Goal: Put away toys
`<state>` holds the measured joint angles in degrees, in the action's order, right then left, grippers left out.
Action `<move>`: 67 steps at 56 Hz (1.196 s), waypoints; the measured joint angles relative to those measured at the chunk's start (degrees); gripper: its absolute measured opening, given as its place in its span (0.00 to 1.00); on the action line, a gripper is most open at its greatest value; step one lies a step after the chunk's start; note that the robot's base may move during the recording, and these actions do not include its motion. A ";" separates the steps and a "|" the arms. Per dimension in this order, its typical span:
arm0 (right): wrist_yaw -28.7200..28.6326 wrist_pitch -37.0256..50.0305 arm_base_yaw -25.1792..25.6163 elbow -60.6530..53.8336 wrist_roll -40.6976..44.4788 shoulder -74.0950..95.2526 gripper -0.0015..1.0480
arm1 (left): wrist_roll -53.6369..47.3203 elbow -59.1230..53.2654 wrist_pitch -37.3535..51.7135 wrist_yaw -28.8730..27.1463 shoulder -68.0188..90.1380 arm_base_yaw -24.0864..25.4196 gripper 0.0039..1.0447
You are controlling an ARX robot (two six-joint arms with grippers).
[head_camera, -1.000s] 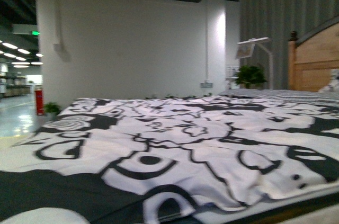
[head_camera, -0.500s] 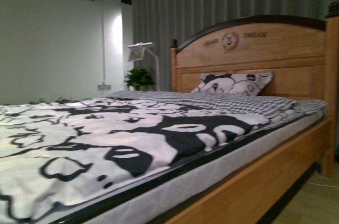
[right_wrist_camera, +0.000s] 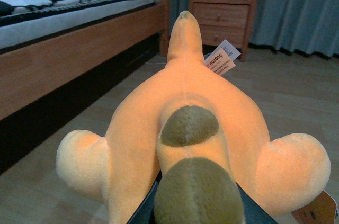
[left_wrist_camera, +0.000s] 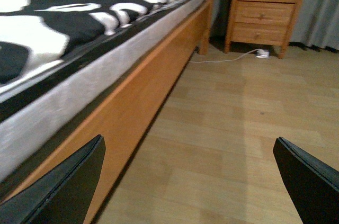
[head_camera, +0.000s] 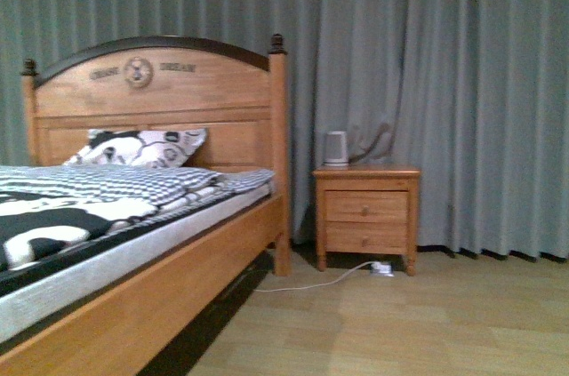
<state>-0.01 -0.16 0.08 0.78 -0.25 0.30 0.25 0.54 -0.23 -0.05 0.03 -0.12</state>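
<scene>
— orange plush fills the right wrist view. how is that arm set?
— low and level, facing along the wooden floor (right_wrist_camera: 296,91) toward the nightstand (head_camera: 366,212). the plush toy (right_wrist_camera: 185,107) sits right against the camera, clear of the floor, with its narrow end pointing away and a white tag (right_wrist_camera: 221,57) beside that end.
— and the right gripper (right_wrist_camera: 197,211)?
— mostly hidden. dark edges of its fingers (right_wrist_camera: 255,214) show at either side of the toy's near, olive-patched end, pressed against it, so it is pinching the toy.
— the left one?
— the left gripper (left_wrist_camera: 188,140) hangs low beside the bed (left_wrist_camera: 132,102). its two dark fingers (left_wrist_camera: 63,187) are spread wide with only bare floor between them.
— does the front view show either arm?
— no. the headboard (head_camera: 151,92) is at left with a black-and-white pillow (head_camera: 138,147) leaning on it. the nightstand is just right of the bed, and a grey curtain (head_camera: 444,83) hangs behind. a white cable (head_camera: 311,285) lies on the floor by the nightstand.
— different from half a second ago?
— yes. then the bed filled the frame and the headboard stood at right. a second ago a white wall was behind the bedspread. the view has swung right, bringing the nightstand in.
</scene>
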 joint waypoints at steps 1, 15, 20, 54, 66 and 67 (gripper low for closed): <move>0.02 0.00 0.00 0.00 0.00 0.00 0.07 | 0.00 0.00 0.00 0.00 0.02 -0.02 0.94; -0.02 0.00 0.00 0.00 0.02 0.00 0.07 | 0.00 0.00 0.00 -0.07 0.00 -0.02 0.94; 0.22 0.00 0.04 0.00 0.00 0.00 0.07 | 0.00 0.00 0.00 0.26 0.00 -0.04 0.94; -0.20 0.00 -0.02 0.00 0.02 0.00 0.07 | 0.00 0.00 0.00 0.04 0.02 -0.04 0.94; -0.17 0.00 -0.02 0.00 0.02 0.00 0.07 | 0.00 0.00 0.00 0.04 0.02 -0.04 0.94; -0.17 0.00 -0.02 0.00 0.02 0.00 0.07 | 0.00 0.00 0.00 0.04 0.02 -0.04 0.94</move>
<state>-0.19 -0.16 0.05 0.78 -0.23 0.30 0.25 0.54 -0.23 -0.01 0.05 -0.16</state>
